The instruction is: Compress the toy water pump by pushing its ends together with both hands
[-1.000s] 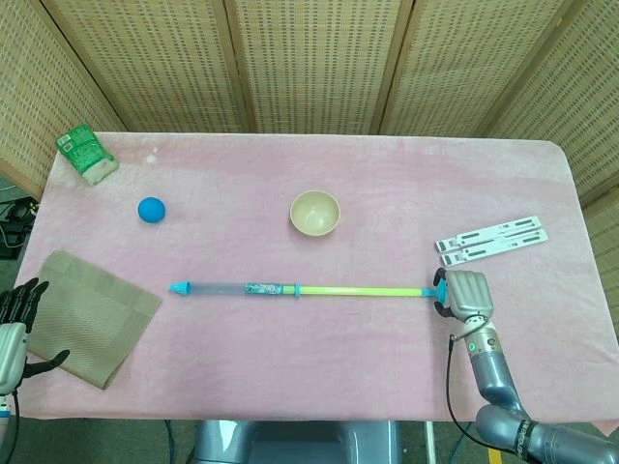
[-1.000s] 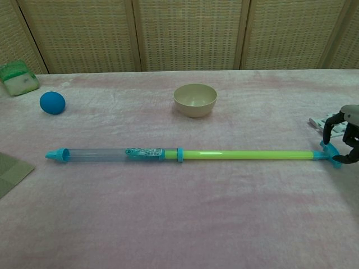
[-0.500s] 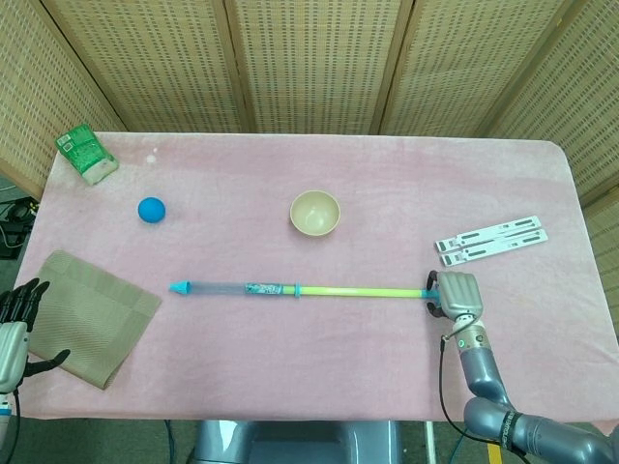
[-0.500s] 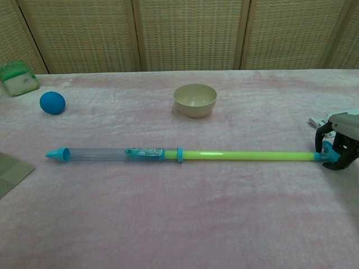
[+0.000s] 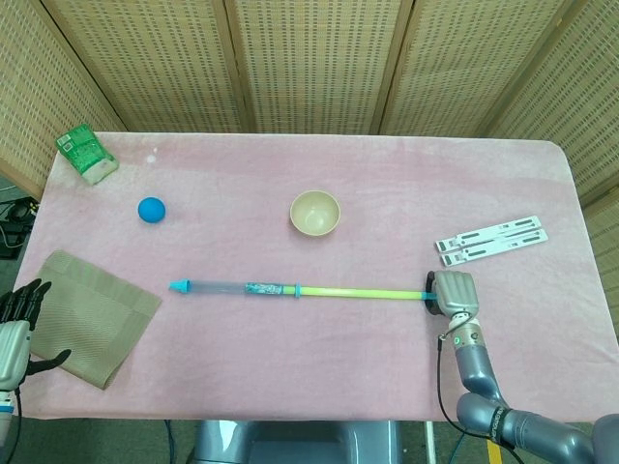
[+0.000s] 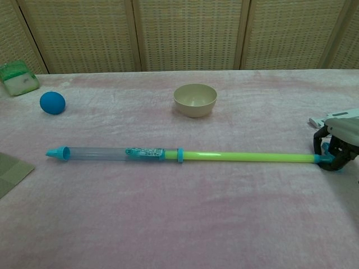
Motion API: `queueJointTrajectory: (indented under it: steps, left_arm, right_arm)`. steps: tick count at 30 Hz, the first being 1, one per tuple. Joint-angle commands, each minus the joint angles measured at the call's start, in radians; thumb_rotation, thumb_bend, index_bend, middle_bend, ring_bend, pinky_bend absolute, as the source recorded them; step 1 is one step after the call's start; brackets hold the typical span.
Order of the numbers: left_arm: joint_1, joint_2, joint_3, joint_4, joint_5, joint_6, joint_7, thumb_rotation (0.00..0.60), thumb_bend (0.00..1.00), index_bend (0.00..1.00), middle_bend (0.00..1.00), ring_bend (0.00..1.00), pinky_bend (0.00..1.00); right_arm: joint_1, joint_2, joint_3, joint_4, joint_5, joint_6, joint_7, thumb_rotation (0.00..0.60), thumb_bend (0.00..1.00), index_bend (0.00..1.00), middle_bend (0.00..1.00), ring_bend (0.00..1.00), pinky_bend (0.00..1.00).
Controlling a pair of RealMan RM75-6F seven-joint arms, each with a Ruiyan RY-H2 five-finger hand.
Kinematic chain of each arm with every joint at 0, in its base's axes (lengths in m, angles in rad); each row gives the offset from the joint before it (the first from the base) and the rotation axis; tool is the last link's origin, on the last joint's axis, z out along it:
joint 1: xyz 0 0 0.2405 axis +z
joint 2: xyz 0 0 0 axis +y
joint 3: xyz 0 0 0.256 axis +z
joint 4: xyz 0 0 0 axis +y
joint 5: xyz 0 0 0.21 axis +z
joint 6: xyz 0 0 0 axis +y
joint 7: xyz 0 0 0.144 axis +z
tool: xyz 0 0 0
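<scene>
The toy water pump [image 5: 242, 287] [image 6: 112, 153] lies across the table, its clear barrel with a blue tip to the left and its green plunger rod [image 5: 358, 291] [image 6: 247, 157] drawn out to the right. My right hand [image 5: 455, 294] [image 6: 339, 145] grips the blue handle at the rod's right end, fingers curled around it. My left hand [image 5: 15, 329] hangs off the table's left front corner, fingers spread and holding nothing, far from the pump's tip; it shows only in the head view.
A beige bowl [image 5: 315, 213] [image 6: 194, 99] stands behind the pump's middle. A blue ball [image 5: 151, 210] [image 6: 52, 103] and a green packet [image 5: 86, 154] [image 6: 18, 77] lie at the back left. A tan cloth [image 5: 87, 314] covers the front left corner; white strips [image 5: 490, 240] lie behind my right hand.
My right hand has slid a little left and nearer, lowering over the blue handle and closing on it. The pump's rod end shifted slightly with it. The left hand is unmoved.
</scene>
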State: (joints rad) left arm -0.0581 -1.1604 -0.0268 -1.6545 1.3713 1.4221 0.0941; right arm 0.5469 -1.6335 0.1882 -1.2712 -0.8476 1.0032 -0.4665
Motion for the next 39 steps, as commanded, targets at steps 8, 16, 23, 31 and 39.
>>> queueJointTrajectory:
  steps: [8, 16, 23, 31, 39]
  left_arm:
    - [-0.005, -0.004, -0.002, 0.004, -0.012, -0.018, 0.004, 0.6, 0.0, 0.0, 0.0, 0.0, 0.0]
    - [-0.038, 0.032, -0.029, -0.039, -0.045, -0.061, 0.015, 0.6, 0.02, 0.0, 0.0, 0.0, 0.0]
    - [-0.089, 0.083, -0.07, -0.113, -0.082, -0.105, 0.072, 0.6, 0.02, 0.0, 0.0, 0.0, 0.0]
    - [-0.185, 0.104, -0.154, -0.171, -0.207, -0.179, 0.158, 0.6, 0.09, 0.21, 0.45, 0.42, 0.37]
    - [-0.313, 0.059, -0.225, -0.18, -0.39, -0.288, 0.244, 0.6, 0.12, 0.37, 0.86, 0.77, 0.67]
  right_arm:
    - [0.004, 0.048, 0.021, -0.083, 0.004, 0.011, -0.003, 0.6, 0.61, 0.82, 1.0, 1.0, 0.64]
    - [0.044, 0.169, 0.084, -0.257, 0.114, 0.012, -0.084, 0.6, 0.62, 0.84, 1.0, 1.0, 0.65]
    - [0.087, 0.242, 0.114, -0.353, 0.218, 0.015, -0.144, 0.6, 0.62, 0.84, 1.0, 1.0, 0.66]
    - [0.139, 0.303, 0.137, -0.407, 0.306, 0.024, -0.18, 0.6, 0.62, 0.84, 1.0, 1.0, 0.66]
    - [0.183, 0.334, 0.139, -0.425, 0.383, 0.023, -0.192, 0.6, 0.62, 0.84, 1.0, 1.0, 0.67]
